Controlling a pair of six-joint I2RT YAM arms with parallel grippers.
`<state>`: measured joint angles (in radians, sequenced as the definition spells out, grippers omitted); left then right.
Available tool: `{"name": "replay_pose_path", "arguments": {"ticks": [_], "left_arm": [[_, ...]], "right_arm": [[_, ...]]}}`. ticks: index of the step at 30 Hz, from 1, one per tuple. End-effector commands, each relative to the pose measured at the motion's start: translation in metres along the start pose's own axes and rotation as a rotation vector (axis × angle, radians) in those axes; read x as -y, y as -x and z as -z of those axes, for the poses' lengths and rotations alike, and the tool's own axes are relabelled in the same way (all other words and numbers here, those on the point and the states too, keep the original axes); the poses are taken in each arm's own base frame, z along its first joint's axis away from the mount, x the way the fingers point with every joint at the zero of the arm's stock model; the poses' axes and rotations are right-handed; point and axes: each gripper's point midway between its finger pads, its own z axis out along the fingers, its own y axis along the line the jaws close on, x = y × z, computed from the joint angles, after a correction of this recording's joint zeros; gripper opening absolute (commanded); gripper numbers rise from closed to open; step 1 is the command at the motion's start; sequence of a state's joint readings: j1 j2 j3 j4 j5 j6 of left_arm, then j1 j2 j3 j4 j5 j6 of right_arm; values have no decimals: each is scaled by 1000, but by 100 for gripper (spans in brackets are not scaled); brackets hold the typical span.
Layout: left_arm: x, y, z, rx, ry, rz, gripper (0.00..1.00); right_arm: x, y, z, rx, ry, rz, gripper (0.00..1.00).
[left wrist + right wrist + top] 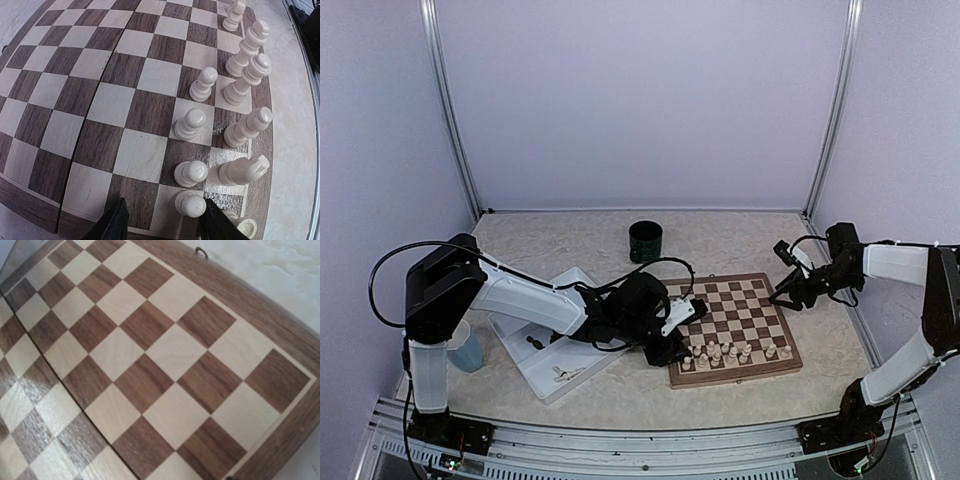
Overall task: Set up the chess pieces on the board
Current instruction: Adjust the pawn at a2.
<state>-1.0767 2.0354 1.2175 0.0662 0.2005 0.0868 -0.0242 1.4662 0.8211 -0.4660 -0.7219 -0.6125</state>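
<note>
A tray [520, 350] is seen on the desk [740, 240] at left. The left jaws are spread wide over the board's [750, 310] near-left corner, a cream pawn [190, 204] standing between them. More cream pieces [730, 352] are lined along the near edge. The right jaws are held above the right edge; they are partly open.

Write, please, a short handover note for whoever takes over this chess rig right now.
Left gripper: open over the chessboard's near-left corner, a cream pawn between its jaws.
Right gripper: at the chessboard's right edge; partly open.
Done: some cream pieces stand on the two near rows.
To do: no dark ones placed; a dark piece and light ones lie in the white tray.
</note>
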Motion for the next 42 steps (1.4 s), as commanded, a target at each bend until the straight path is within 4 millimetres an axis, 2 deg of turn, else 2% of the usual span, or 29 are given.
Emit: {"name": "replay_pose_path", "arguments": {"ticks": [1,8,12,14,18,25,34,36,37,38,42], "left_arm": [[-11,-30,2,-106,39,43,49],[-13,-35,6,-115,52,35,49],[-10,-26,8,-86,39,17,49],[-7,-16,7,-49,27,-9,49],[2,-12,2,-37,-24,-39,46],[7,-11,-2,-29,-54,-61,37],[12,0,0,19,-86,-95,33],[13,3,-1,24,-92,-99,32],[13,3,-2,25,-95,-99,30],[13,2,-3,22,-96,-100,30],[14,-1,-5,12,-101,-99,23]], "right_arm": [[-1,-1,0,2,16,-7,55],[-1,-1,-1,0,23,-11,55],[-2,-1,-1,0,26,-12,56],[-2,-1,-1,0,27,-11,57],[-3,-2,-1,-1,29,-13,60],[-2,-2,-2,-2,30,-12,61],[-3,-3,-3,-5,40,-18,61],[-3,-3,-3,-6,41,-17,69],[-3,-3,-3,-5,40,-18,94],[-3,-3,-3,-5,40,-17,98],[-4,-4,-3,-6,41,-18,99]]}}
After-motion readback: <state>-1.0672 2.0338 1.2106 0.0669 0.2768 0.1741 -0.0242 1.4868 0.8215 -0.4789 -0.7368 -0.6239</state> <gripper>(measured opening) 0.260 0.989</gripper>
